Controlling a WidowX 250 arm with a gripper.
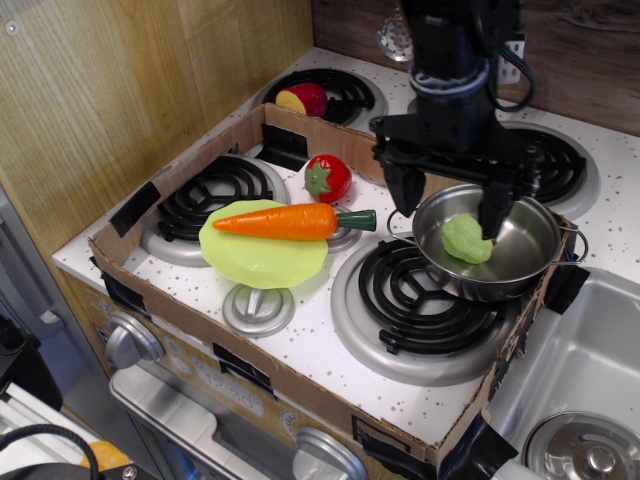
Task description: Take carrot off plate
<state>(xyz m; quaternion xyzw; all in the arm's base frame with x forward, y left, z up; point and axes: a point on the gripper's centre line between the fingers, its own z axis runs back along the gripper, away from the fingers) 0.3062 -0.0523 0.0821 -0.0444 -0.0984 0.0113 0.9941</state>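
Observation:
The orange carrot [285, 221] with its dark green stem end lies across the lime-green plate [255, 262], tip to the left, stem overhanging the right rim. The plate sits between the front burners of the toy stove. My gripper [450, 208] is open and empty, well to the right of the carrot. Its black fingers [404, 188] straddle the left part of the steel pot [500, 262], one finger outside the rim and one over the inside.
A green lump [465, 239] lies in the pot. A red strawberry-like toy [328, 178] sits behind the plate. A red and yellow toy [302, 99] sits on the back left burner. A cardboard frame [200, 318] rings the stove top. A sink [580, 380] lies at the right.

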